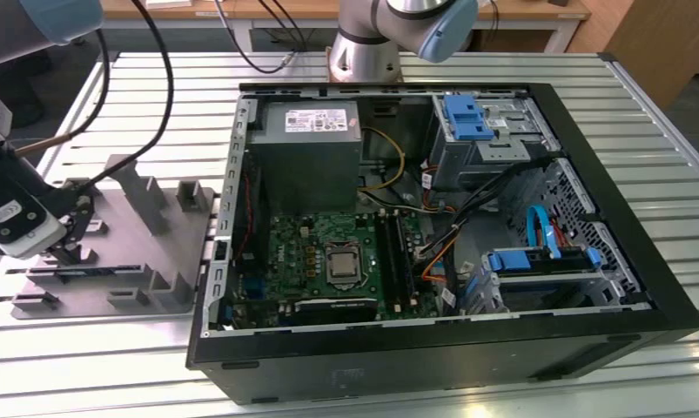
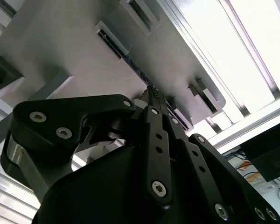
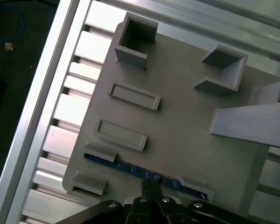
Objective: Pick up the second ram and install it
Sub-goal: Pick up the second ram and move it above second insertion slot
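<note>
The second ram [image 3: 121, 165] is a slim dark stick standing on edge in a slot of the grey fixture tray [image 3: 186, 135]. In the exterior view it lies near the tray's front [image 1: 77, 272], at the exterior view's left. My gripper [image 3: 148, 185] hangs right over the stick's middle. Its fingertips [image 2: 153, 93] are pressed together and sit at the stick's upper edge [image 2: 130, 63]. I cannot tell whether they clamp it. The stick rests in the tray.
The open computer case [image 1: 628, 287] lies at the exterior view's right, with the motherboard [image 1: 325, 261] and its long black slots [image 1: 393, 252] inside. Upright posts [image 1: 140, 196] rise from the tray beside the gripper. A cable [image 1: 164, 70] hangs over the slatted table [image 1: 94, 366].
</note>
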Controlling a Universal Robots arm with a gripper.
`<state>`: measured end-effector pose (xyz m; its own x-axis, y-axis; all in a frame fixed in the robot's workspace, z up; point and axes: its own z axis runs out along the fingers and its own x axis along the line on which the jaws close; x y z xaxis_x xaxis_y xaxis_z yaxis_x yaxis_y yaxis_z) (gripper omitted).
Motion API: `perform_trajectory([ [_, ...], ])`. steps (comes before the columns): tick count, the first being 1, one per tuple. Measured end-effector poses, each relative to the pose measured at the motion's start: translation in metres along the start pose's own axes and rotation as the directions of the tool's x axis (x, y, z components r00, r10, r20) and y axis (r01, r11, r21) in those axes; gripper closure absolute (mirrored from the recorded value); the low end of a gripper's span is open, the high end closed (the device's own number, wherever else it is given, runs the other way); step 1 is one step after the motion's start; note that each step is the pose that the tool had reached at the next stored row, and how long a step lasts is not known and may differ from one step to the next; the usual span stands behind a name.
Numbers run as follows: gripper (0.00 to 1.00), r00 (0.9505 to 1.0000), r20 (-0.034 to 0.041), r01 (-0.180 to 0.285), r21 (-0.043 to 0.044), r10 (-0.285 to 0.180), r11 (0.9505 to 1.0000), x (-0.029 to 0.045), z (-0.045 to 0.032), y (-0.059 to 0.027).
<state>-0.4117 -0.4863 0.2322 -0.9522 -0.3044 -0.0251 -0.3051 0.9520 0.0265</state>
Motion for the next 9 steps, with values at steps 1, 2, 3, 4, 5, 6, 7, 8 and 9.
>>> perform_trajectory([
  [1,0.90,0.9999,-0.0004,0.017,-0.0004,-0.017,0.9999,0.0000,0.0000,0.0000],
  [2,0.90,0.9994,-0.0009,0.034,-0.0009,-0.034,0.9994,0.0000,0.0000,0.0000],
  [3,0.90,0.9987,-0.0013,0.050,-0.0013,-0.050,0.9987,0.0000,0.0001,0.0000],
  [4,0.90,0.9978,-0.0017,0.066,-0.0017,-0.066,0.9978,0.0000,0.0000,0.0000],
  [5,0.90,0.9966,-0.0022,0.082,-0.0021,-0.082,0.9966,0.0000,0.0000,0.0000],
  [6,0.90,0.9952,-0.0025,0.098,-0.0026,-0.098,0.9952,0.0000,0.0001,0.0000],
  [7,0.90,0.9936,-0.0029,0.113,-0.0030,-0.113,0.9936,0.0000,0.0001,0.0000],
  [8,0.90,0.9916,-0.0033,0.129,-0.0035,-0.129,0.9916,0.0000,0.0001,0.0000],
  [9,0.90,0.9896,-0.0036,0.144,-0.0039,-0.144,0.9896,0.0000,0.0002,0.0000],
])
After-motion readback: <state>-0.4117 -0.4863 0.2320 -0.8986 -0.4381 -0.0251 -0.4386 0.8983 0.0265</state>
